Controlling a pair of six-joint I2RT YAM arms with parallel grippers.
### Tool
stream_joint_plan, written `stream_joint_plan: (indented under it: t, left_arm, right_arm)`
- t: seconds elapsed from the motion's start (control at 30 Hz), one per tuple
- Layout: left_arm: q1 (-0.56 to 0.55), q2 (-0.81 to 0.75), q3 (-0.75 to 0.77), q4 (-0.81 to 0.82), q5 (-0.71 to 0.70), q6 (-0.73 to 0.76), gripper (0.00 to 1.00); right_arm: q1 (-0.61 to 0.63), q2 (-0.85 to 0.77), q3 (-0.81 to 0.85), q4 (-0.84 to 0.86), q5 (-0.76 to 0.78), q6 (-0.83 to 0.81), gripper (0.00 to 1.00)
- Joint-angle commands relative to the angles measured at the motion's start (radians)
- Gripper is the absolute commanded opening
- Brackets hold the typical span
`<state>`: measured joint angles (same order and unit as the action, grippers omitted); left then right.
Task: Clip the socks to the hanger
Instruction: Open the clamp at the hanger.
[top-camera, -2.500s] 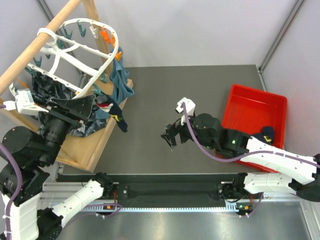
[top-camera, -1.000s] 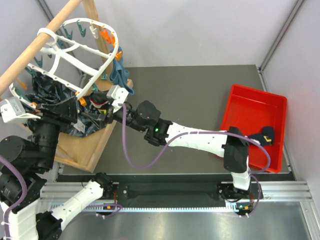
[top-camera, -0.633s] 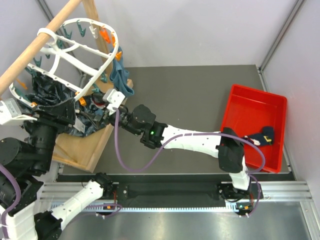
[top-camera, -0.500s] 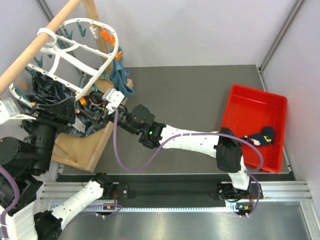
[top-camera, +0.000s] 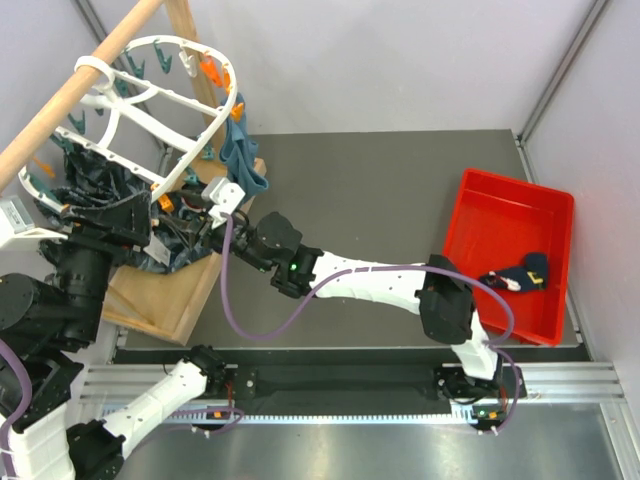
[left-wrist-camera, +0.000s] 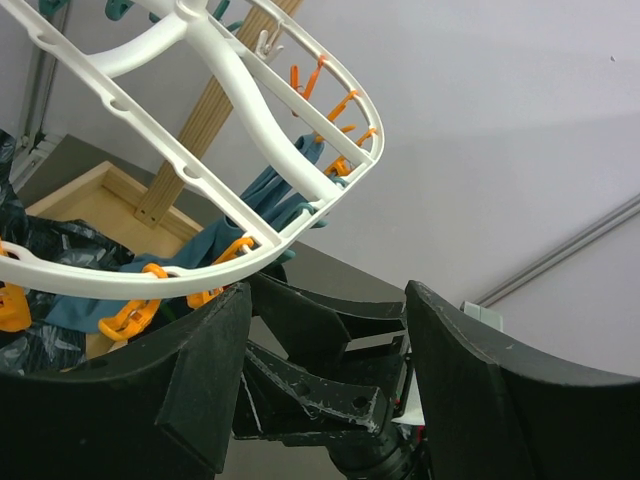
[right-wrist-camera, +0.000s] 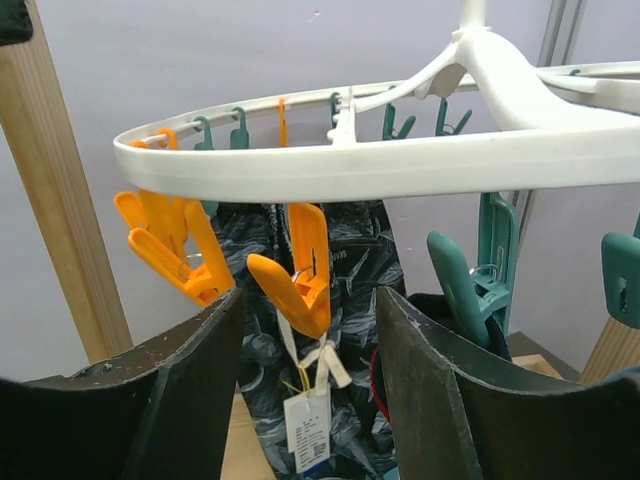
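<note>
**Grippers at the Hanger**

On the grey table a red tray is seen with one sock inside. The hanger is hung at the far left. The right gripper is held open around an orange clip; contact cannot be told. The left gripper is spread open, empty.

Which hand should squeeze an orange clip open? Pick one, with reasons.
Right, probably: an orange clip hangs between the open fingers of the right hand, under the hanger rim. The left hand faces the right arm, with no clip between its fingers.
</note>
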<state>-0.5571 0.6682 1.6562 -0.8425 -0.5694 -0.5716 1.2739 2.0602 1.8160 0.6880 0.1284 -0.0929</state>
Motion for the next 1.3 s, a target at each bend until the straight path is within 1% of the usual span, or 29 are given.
stream_joint_plan:
  t: [0.0,0.17,0.4,0.57,0.7,0.93,0.97,1.17,1.2,1.27]
  left_arm:
    - [-0.001,0.008,0.017,-0.012,0.011,-0.010,0.68]
    - [-0.001,0.004,0.013,-0.018,0.025,-0.017,0.67]
    - [-0.001,-0.018,-0.004,0.003,0.034,-0.017,0.62]
    - [0.000,-0.022,-0.010,0.006,0.034,-0.019,0.59]
    - [-0.001,-0.021,-0.019,0.008,0.039,-0.020,0.58]
    - [-0.001,-0.021,-0.022,0.016,0.046,-0.022,0.57]
    - [0.000,-0.019,-0.022,0.014,0.048,-0.020,0.57]
    - [0.000,-0.015,-0.027,0.011,0.046,-0.020,0.56]
    - [-0.001,-0.016,-0.029,0.010,0.045,-0.022,0.56]
    - [-0.001,-0.016,-0.038,0.013,0.046,-0.025,0.56]
  right_arm:
    - [0.015,0.026,0.071,0.059,0.007,0.019,0.54]
    - [0.013,0.055,0.106,0.058,0.011,0.031,0.55]
    - [0.009,0.089,0.154,0.045,0.020,0.039,0.54]
    - [0.001,0.092,0.157,0.053,0.016,0.053,0.49]
    - [-0.001,0.090,0.152,0.050,0.014,0.056,0.42]
    - [-0.002,0.097,0.152,0.054,0.007,0.062,0.41]
    - [-0.002,0.097,0.152,0.054,0.005,0.062,0.40]
    - [-0.004,0.077,0.117,0.067,0.007,0.065,0.21]
    - [-0.002,0.074,0.103,0.071,0.008,0.064,0.13]
    - [-0.005,0.064,0.094,0.073,0.011,0.058,0.07]
